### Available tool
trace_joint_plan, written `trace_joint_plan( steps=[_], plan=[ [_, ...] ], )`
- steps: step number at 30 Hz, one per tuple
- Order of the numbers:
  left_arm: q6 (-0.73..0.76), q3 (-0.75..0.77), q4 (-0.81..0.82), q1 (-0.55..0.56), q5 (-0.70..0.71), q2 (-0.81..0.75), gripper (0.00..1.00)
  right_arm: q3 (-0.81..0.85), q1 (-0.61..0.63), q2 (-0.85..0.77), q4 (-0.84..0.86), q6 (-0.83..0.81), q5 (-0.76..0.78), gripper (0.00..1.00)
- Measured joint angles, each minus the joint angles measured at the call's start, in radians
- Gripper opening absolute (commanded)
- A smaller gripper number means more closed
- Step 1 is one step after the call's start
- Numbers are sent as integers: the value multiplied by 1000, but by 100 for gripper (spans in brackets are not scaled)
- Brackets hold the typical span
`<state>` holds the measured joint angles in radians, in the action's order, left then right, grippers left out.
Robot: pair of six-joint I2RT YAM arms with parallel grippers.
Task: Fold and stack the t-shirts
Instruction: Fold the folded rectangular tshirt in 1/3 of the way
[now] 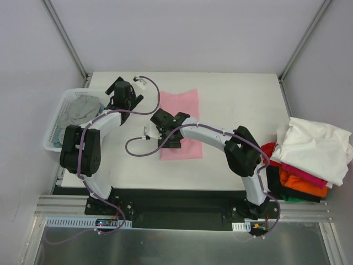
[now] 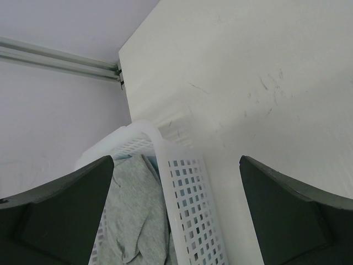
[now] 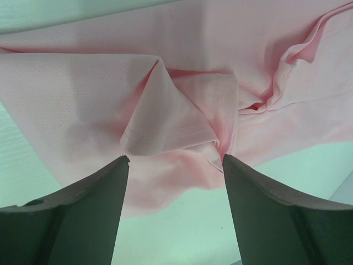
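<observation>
The pink t-shirt (image 1: pixel 186 102) lies partly folded mid-frame on the surface (image 1: pixel 242 99). The right fingers (image 3: pixel 83 210) hang wide apart over its bunched sleeve, gripping nothing. At frame left the left fingers (image 2: pixel 60 210), even wider and empty, hover beside the white basket (image 1: pixel 52 141), where a grey t-shirt (image 1: pixel 83 107) waits.

From above, right arm (image 1: pixel 207 132) hides pt of the pink t-shirt (image 1: pixel 185 105) from us; in left wrist view we lose the grey t-shirt (image 2: pixel 138 215) past btm edge.
</observation>
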<state>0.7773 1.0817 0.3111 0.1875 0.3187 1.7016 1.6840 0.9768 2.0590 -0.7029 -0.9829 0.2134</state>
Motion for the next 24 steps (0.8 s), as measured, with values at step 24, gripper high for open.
trace_joint_plan(
  steps=[24],
  plan=[
    [0,-37,24,-6,0,0,99,0,17,37,-9,13,-12,40]
  ],
)
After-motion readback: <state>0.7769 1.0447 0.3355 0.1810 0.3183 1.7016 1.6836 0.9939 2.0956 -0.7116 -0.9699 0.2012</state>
